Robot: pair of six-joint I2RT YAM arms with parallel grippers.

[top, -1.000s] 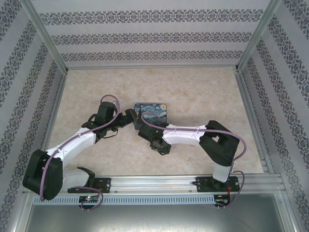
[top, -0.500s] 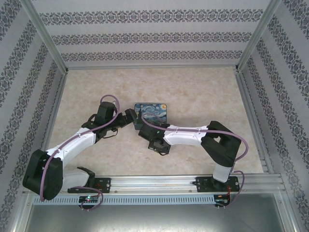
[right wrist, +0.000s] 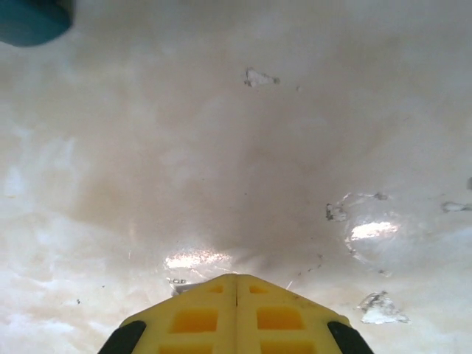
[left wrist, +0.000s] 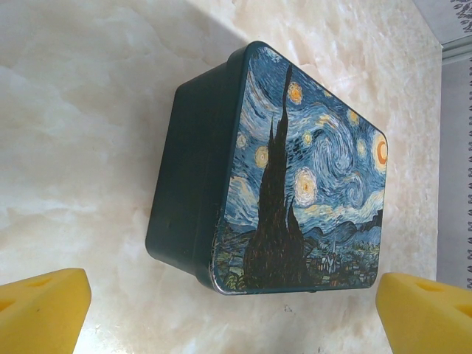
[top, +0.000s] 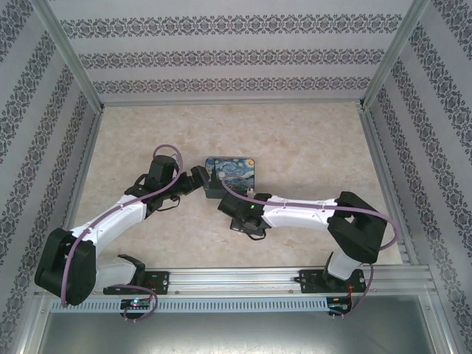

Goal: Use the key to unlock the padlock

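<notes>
Possible key: a tiny greyish, glinting sliver that lay flat on the pale marbled counter, just at the left of the closed right pincer's tips; its identity was uncertain. The padlock was too small to be made out on the night-sky box.
</notes>
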